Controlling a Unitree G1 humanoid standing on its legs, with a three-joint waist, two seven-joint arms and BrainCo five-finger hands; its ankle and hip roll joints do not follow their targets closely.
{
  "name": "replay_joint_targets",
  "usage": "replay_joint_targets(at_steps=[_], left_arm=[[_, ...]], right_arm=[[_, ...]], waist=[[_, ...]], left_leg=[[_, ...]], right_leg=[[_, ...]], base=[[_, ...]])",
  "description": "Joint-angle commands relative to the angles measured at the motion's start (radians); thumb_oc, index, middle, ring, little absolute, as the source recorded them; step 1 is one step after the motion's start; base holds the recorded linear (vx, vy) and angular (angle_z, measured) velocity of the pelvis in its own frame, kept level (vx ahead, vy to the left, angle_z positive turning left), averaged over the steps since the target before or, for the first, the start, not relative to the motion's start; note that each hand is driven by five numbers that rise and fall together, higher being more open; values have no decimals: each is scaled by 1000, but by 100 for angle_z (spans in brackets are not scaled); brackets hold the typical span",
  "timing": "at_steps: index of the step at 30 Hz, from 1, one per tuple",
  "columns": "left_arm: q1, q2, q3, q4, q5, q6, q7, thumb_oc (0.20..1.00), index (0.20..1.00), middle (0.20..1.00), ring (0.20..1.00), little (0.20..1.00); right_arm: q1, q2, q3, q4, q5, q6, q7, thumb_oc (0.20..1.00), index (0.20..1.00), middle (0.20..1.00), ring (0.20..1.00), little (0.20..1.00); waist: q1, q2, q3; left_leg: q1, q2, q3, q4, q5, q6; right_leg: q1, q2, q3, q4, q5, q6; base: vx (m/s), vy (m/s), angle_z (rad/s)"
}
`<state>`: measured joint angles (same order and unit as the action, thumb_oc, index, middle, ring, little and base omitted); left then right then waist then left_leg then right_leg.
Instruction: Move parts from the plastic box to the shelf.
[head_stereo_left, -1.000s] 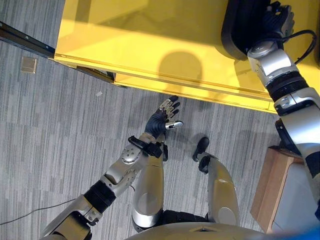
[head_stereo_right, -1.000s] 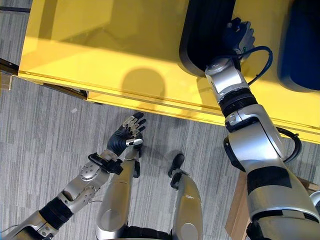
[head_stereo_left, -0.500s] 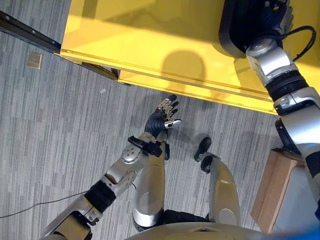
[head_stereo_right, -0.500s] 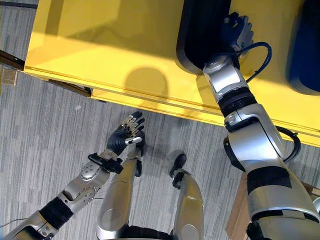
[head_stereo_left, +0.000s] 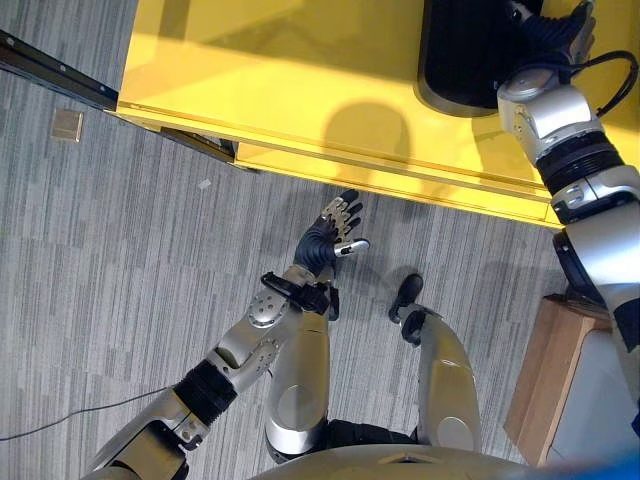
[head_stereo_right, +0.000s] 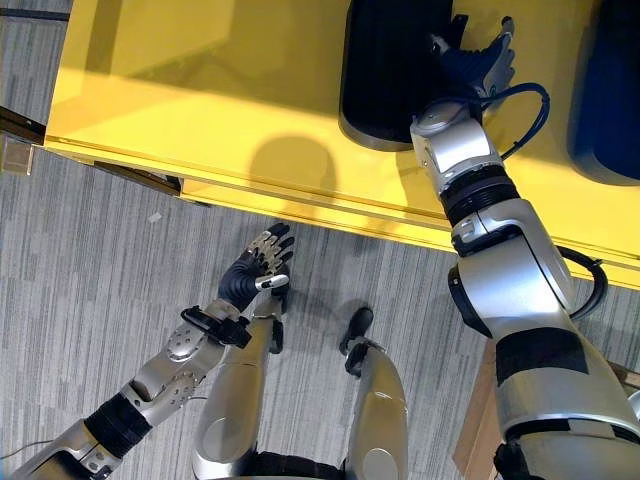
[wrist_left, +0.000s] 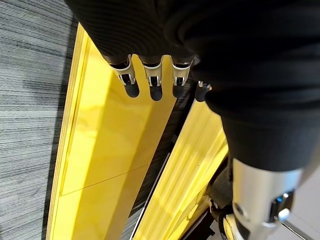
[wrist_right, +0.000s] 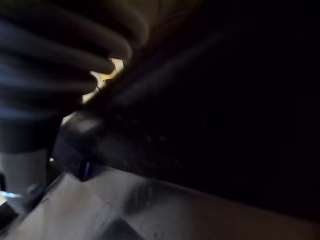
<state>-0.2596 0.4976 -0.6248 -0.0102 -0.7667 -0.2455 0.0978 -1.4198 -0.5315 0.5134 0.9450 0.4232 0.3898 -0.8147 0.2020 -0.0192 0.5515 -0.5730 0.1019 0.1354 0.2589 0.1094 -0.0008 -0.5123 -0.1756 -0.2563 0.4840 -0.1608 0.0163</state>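
Observation:
A large black ribbed part (head_stereo_right: 385, 60) lies on the yellow shelf (head_stereo_left: 280, 80) at the upper right. My right hand (head_stereo_right: 472, 62) rests against the part's right edge with its fingers straight and spread, thumb toward the part. The same black part (wrist_right: 200, 100) looms dark and very close in the right wrist view. My left hand (head_stereo_left: 335, 235) hangs open over the grey carpet in front of the shelf's edge, holding nothing. Its straight fingers (wrist_left: 150, 80) point toward the yellow shelf (wrist_left: 115, 150).
A dark blue container (head_stereo_right: 610, 90) stands on the shelf to the right of my right arm. A wooden box (head_stereo_left: 545, 370) sits on the floor at the lower right. A small floor plate (head_stereo_left: 67, 125) lies left of the shelf's corner.
The black part has shifted left on the shelf, away from my right wrist. My right hand's fingers have straightened and spread beside it. The left hand has barely moved.

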Motion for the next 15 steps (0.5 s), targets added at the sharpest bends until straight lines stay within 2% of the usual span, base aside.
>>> replay_joint_targets(at_steps=[1, 6, 13, 15], left_arm=[[27, -44, -23, -79, 3, -46, 9, 1000, 1000, 1000, 1000, 1000], [28, -46, -26, -81, 3, -38, 7, 1000, 1000, 1000, 1000, 1000], [34, -50, -32, -71, -27, -15, -29, 1000, 1000, 1000, 1000, 1000], [46, -52, -22, -73, -65, -9, -27, 1000, 1000, 1000, 1000, 1000]], right_arm=[[-38, -55, 13, 38, 62, -30, 25, 1000, 1000, 1000, 1000, 1000], [-19, -46, -9, 39, 67, -48, 39, 1000, 1000, 1000, 1000, 1000], [30, -28, -51, -14, 110, -147, 62, 1000, 1000, 1000, 1000, 1000], [68, -30, -74, -76, 84, -116, 88, 1000, 1000, 1000, 1000, 1000]], waist=[[-5, 58, -32], [-9, 63, -32], [-14, 56, -32], [-21, 49, -32]], left_leg=[[51, -47, -11, 20, -117, -11], [71, -48, -7, 17, -120, -9], [118, -53, -4, 8, -129, -3], [141, -53, -1, -2, -131, -1]], right_leg=[[16, 46, -22, -4, 41, -5], [28, 43, -18, 0, 37, -6], [68, 48, -5, -4, 30, -6], [85, 50, 1, -16, 33, -2]], base=[[7, 24, -6], [6, 4, -4], [11, -14, -1], [27, -54, 0]])
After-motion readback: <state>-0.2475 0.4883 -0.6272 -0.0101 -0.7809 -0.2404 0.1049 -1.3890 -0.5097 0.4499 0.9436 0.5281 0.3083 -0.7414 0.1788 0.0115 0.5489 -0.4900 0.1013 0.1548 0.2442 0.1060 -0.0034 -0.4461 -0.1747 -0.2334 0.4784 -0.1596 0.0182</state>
